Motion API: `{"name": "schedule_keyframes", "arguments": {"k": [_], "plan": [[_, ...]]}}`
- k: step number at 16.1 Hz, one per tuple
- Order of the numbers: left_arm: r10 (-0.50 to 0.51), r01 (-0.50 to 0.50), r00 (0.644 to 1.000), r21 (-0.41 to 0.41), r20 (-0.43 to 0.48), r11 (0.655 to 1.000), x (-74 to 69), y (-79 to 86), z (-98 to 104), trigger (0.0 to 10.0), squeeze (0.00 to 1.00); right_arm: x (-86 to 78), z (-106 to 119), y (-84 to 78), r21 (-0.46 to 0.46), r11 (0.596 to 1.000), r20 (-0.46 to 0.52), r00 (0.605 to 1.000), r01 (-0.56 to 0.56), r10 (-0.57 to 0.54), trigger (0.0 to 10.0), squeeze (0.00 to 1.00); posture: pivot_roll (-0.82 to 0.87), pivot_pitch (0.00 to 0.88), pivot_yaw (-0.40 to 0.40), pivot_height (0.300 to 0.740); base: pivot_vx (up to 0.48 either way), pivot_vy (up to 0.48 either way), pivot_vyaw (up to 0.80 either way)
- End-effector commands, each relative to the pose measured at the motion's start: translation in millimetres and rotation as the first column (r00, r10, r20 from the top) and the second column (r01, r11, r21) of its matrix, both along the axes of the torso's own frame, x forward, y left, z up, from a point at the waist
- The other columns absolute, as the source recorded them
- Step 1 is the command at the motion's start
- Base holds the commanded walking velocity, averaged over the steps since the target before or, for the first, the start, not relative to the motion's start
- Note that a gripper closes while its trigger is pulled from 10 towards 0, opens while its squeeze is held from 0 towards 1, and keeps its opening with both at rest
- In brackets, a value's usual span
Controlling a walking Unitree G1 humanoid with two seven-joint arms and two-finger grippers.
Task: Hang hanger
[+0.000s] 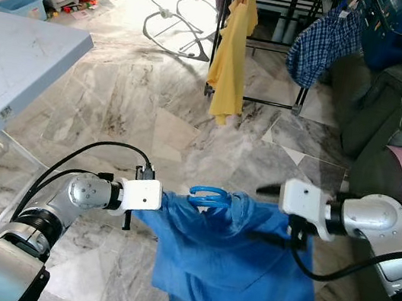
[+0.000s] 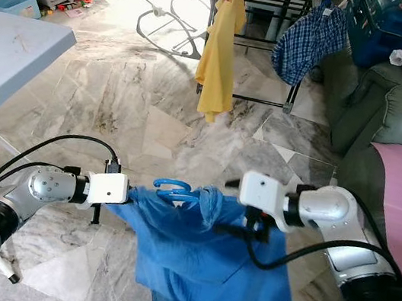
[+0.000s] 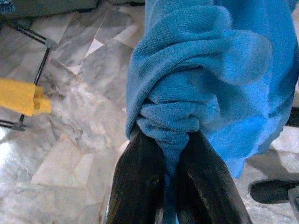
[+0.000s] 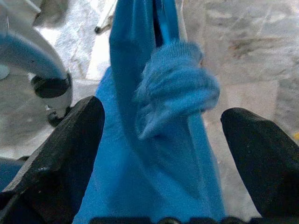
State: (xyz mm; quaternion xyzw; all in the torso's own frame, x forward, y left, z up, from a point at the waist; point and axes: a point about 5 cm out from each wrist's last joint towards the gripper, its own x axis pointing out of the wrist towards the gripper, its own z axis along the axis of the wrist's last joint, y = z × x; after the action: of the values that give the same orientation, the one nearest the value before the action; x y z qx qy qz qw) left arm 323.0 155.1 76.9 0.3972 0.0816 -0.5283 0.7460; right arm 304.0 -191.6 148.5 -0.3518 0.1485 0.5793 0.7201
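The blue shirt [image 1: 235, 268] already sits on the blue hanger [image 1: 207, 195], whose hook pokes up between the two arms, low and near over the marble floor [image 1: 140, 102]. The left gripper [image 3: 161, 179] is clamped on a bunched shoulder of the shirt; the right gripper [image 4: 163, 135] stands with fingers spread wide around the other shoulder, not pinching it. Left to do, I judge: carry it to the far rack [image 1: 284, 25], where a yellow garment [image 1: 232, 55] hangs, and hook it on.
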Motion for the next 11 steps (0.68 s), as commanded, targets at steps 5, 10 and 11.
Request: {"name": "schedule_keyframes", "arguments": {"k": [5,10,11], "plan": [[-0.153,0.156,0.987,-0.068,0.051,0.985,-1.2,-12.4,19.0,0.0,0.0,10.0,1.7,-0.8,-0.024,1.0,0.0,1.0,-0.02,0.02,0.0,0.0,-0.27,0.112,0.061,0.74,0.0,0.0,0.0],[-0.184,0.188,0.982,-0.086,0.051,0.978,-2.4,-17.3,21.3,0.0,0.0,12.6,-5.2,4.0,-0.042,0.998,-0.038,0.998,-0.05,0.048,0.0,0.0,-0.26,0.111,0.062,0.74,0.0,0.0,0.0],[-0.188,0.191,0.981,-0.09,0.049,0.977,-2.3,-17.5,22.0,0.0,0.0,12.5,-6.9,4.0,-0.053,0.997,-0.053,0.997,-0.057,0.054,0.0,0.0,-0.26,0.11,0.062,0.74,0.0,0.0,0.0]]}}
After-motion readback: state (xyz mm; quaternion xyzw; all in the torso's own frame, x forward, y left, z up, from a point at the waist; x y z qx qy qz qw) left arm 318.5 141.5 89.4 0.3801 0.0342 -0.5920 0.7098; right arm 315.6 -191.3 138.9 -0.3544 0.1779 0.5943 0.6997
